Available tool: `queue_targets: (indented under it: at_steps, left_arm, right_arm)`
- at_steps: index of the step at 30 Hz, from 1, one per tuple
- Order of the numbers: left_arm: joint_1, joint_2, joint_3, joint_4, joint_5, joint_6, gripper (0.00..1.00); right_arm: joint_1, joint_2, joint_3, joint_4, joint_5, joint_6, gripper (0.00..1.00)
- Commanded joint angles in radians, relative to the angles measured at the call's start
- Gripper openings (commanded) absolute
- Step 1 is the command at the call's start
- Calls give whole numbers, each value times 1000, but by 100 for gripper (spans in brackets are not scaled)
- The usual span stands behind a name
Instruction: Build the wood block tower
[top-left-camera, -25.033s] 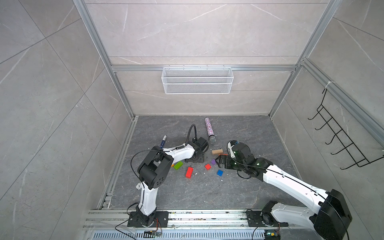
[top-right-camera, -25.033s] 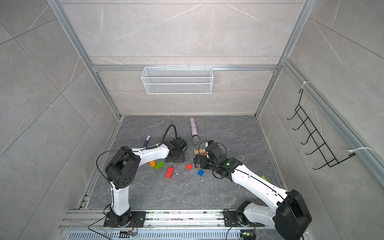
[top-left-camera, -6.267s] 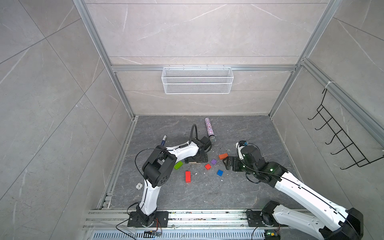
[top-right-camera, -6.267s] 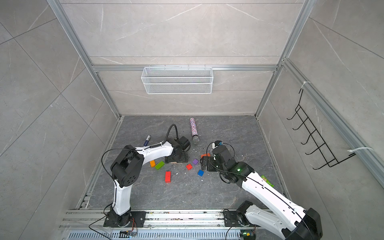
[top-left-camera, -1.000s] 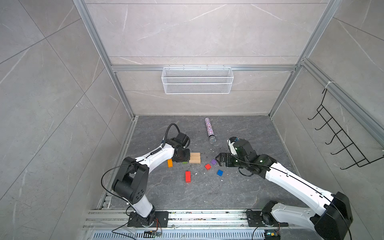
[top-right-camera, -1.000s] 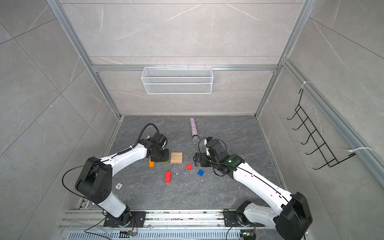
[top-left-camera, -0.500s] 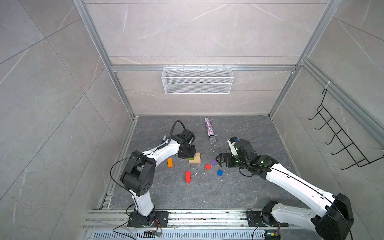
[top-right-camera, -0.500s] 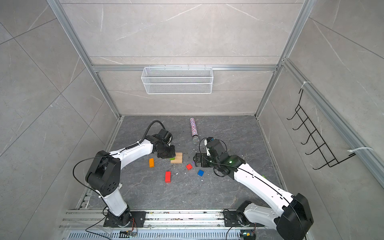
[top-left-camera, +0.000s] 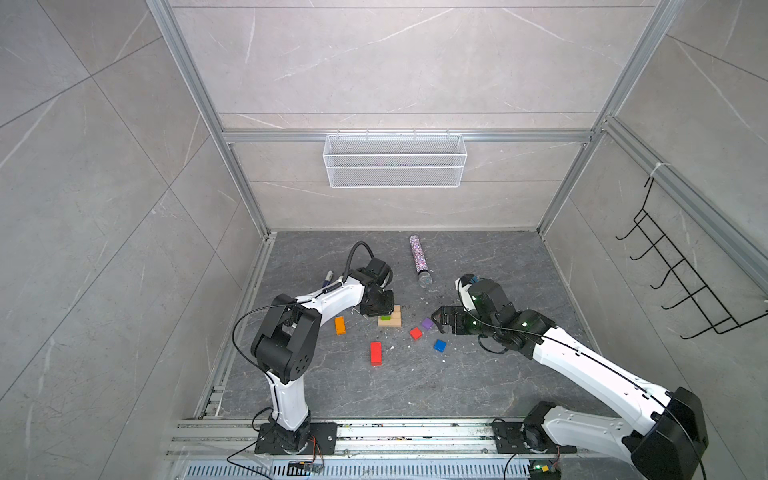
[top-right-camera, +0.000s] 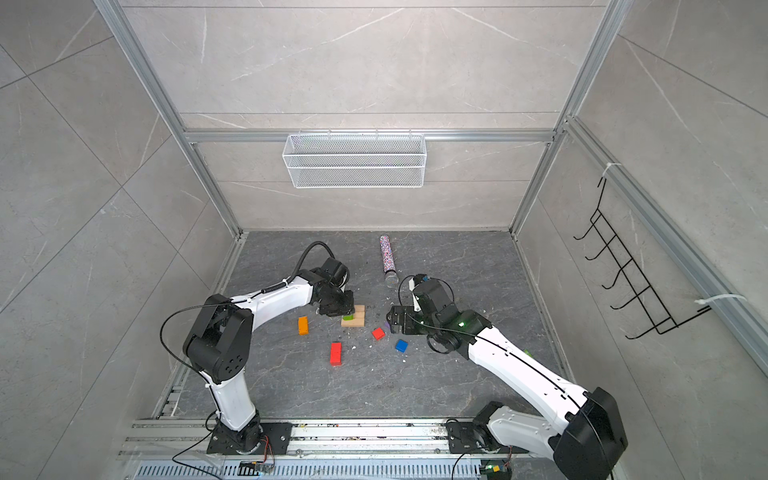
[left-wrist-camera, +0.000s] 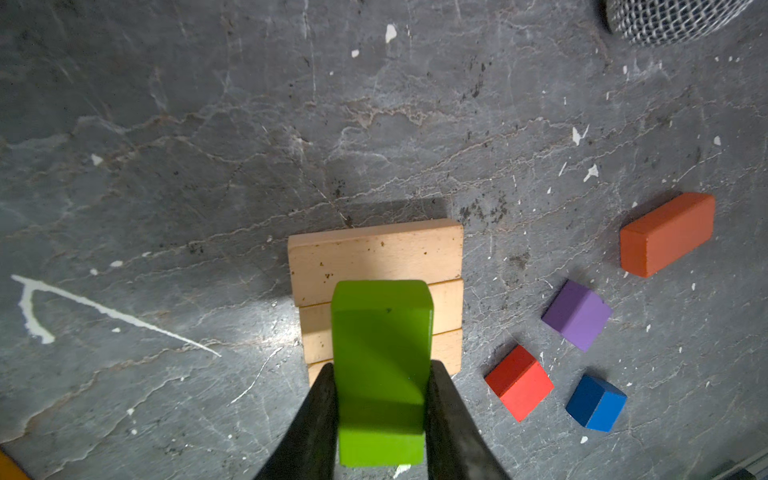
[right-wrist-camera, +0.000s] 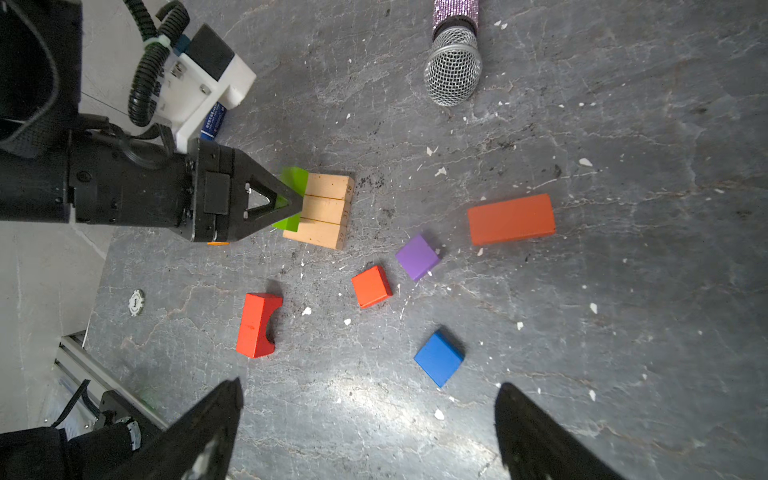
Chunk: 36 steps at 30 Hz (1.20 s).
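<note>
left gripper (left-wrist-camera: 380, 368) pinching green block (left-wrist-camera: 380, 332) | over tan blocks (left-wrist-camera: 374, 257) laid side by side | red cube (left-wrist-camera: 519, 382), purple cube (left-wrist-camera: 577, 313), blue cube (left-wrist-camera: 596, 403), orange block (left-wrist-camera: 667, 232) nearby

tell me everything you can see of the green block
The green block is a bright green oblong, smooth and painted-looking, with rounded edges. The left claw is shut on it, pressing both long sides around the middle. One end juts over the row of tan blocks, crossing their seams. Whether it rests on them or hangs just above cannot be told.
</note>
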Motion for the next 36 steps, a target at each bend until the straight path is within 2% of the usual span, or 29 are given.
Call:
queue_targets:
  at_steps: [1,29,36]
  left_arm:
    - [-6,11,28,13,12,-7,25]
    - [-6,49,27,26,-20,-17,25]
    - [-6,49,22,26,-25,-22,30]
  right_arm:
    - [1,-14,-12,-13,17,-12,95]
    - [1,-19,-23,-15,22,-9,95]
    - [1,-18,-23,-13,22,-9,95]
